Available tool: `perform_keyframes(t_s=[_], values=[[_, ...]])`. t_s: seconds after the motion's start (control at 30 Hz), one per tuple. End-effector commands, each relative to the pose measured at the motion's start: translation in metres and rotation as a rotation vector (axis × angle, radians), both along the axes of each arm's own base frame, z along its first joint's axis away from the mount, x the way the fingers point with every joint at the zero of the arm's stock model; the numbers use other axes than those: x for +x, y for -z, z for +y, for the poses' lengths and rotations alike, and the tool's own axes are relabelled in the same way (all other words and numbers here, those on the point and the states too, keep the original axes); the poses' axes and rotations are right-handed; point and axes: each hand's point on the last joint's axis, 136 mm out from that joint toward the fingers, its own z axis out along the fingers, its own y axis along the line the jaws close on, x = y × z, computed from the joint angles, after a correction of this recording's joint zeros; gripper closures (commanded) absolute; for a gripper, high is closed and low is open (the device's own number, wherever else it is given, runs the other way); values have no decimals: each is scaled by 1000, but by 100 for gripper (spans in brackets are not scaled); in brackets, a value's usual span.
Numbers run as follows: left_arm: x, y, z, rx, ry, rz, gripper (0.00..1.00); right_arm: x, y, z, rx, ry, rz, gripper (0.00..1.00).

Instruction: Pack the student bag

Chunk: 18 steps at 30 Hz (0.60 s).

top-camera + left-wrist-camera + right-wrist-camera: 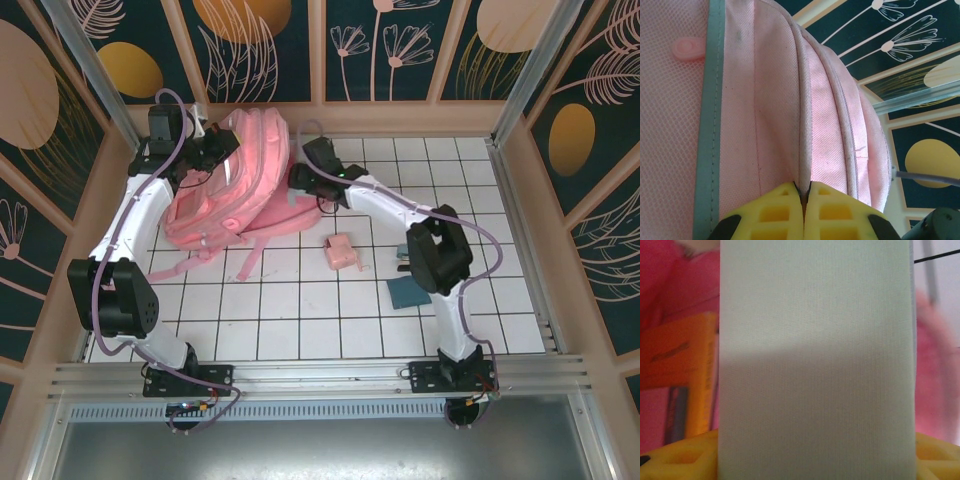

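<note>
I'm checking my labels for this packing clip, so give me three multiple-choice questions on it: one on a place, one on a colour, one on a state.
1. Where does the small pink pouch lie?
A. On the table, beside the student bag.
B. Inside the bag.
C. On top of the bag.

2. What colour are the fingers of the left gripper?
A. Black.
B. Yellow.
C. Blue.

3. How does the left gripper stand?
A. Wide open.
B. Shut on a fold of the bag.
C. Shut on the pouch.

Answers: 1 A, it lies on bare tiles, apart from the bag. 2 B, both are yellow. 3 B, they meet on a pink fold.
</note>
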Motion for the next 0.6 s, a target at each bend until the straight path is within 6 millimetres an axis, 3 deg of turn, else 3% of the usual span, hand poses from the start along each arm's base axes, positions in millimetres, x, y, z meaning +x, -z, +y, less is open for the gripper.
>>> perform_keyframes(t_s=[0.0,0.2,0.43,0.57], values=[[-14,-82,-13,-64,80,-257,100,-1,11,38,71,-63,13,40],[-16,-75,-13,-61,80,-237,100,-9,40,86,97,-148,44,40],[-19,-66,-12,-47,76,-217,100,-3,66,110,91,-169,60,37],[-20,-63,-12,-44,76,-210,100,-8,71,126,110,-207,70,33]])
